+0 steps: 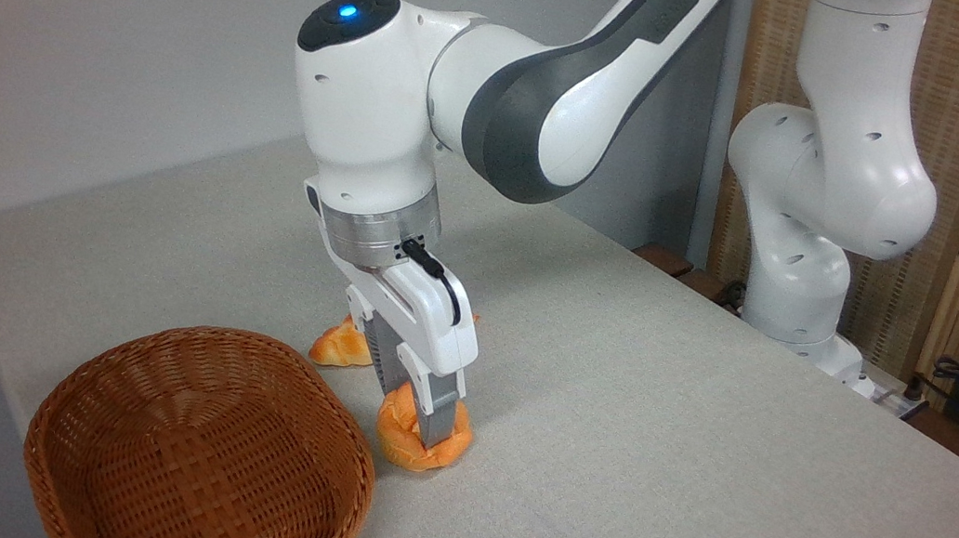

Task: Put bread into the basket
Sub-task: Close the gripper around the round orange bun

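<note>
The gripper point(419, 420) reaches down from the white arm point(501, 113) onto the bread point(408, 445), a small round golden-orange bun that sits on the grey table point(698, 450) just to the right of the basket point(200, 455); its fingers point(437, 421) straddle the bun, one grey finger at the near side and the other mostly hidden behind it, so they stand only about as far apart as the bun is wide and are only starting to close onto it; whether the bun is lifted or resting on the table I cannot tell, though its underside looks to be at the table surface. The bun is roughly round, with no clear long axis; it sits with its flat base down and its top up under the gripper, the top being covered by the fingers. The basket, a round brown wicker bowl, lies tilted slightly toward the camera at the lower left, its rim near the bun but apart from it. Behind the gripper, a second golden piece of bread, the loaf point(340, 345), lies on the table, partly hidden by the gripper body.
</note>
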Controlling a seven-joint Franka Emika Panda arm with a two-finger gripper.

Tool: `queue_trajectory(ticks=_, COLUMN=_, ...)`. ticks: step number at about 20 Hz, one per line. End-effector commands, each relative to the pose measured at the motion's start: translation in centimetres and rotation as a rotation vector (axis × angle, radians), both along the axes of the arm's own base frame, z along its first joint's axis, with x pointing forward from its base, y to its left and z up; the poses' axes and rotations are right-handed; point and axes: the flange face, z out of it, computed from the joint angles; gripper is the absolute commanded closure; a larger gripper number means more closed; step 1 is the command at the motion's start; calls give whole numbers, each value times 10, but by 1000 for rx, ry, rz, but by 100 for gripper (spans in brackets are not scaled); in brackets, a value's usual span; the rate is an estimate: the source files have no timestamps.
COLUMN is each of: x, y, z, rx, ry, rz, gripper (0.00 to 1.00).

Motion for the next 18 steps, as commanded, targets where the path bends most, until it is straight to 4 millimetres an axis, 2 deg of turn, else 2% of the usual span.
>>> queue_trajectory(ticks=1, x=0, y=4, z=-1, rx=6, ry=-6, rz=-21, gripper=58)
queue_trajectory(ticks=5, x=0, y=4, z=3, rx=5, ry=-12, rz=-21, gripper=58)
queue_trajectory(ticks=7, x=1, y=4, z=12, rx=4, ry=-24, rz=-19, gripper=56)
queue_trajectory(ticks=10, x=3, y=4, z=35, rx=-1, ry=-43, rz=-21, gripper=56)
queue_trajectory(ticks=17, x=0, y=2, z=66, rx=-5, ry=-15, rz=-39, gripper=55)
queue_trajectory(ticks=18, x=3, y=3, z=77, rx=-5, ry=-32, rz=-34, gripper=55)
